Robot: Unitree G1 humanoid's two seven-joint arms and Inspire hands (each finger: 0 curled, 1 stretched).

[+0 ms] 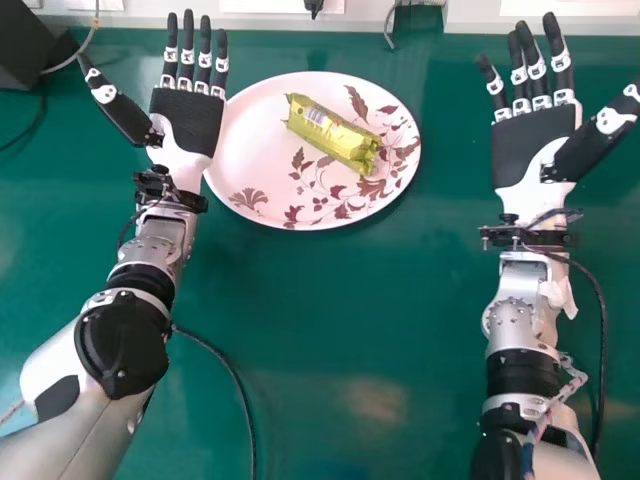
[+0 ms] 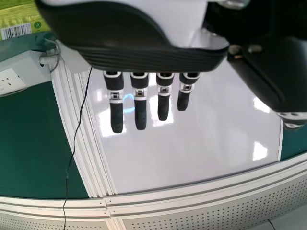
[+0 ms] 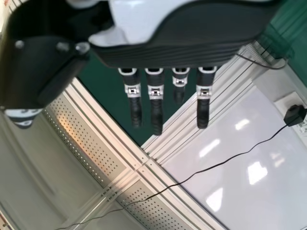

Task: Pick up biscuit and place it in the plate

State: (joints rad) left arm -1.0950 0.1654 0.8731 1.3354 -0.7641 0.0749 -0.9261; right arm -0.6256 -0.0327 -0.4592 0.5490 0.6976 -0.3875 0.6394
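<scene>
Evidently delivered, head view: one biscuit in shiny yellow-green wrapper (image 1: 332, 133), lying inside a round white plate with brown leaf pattern (image 1: 250, 145), whose raised rim should keep it contained. Black-and-white left hand (image 1: 185, 122), at the plate's edge, fingers extended, gripping nothing, as if for release; matching right hand (image 1: 530, 145), well apart, empty, presumably unneeded. Left wrist view: fingers straight, unloaded. Right wrist view: fingers straight, nothing held.
</scene>
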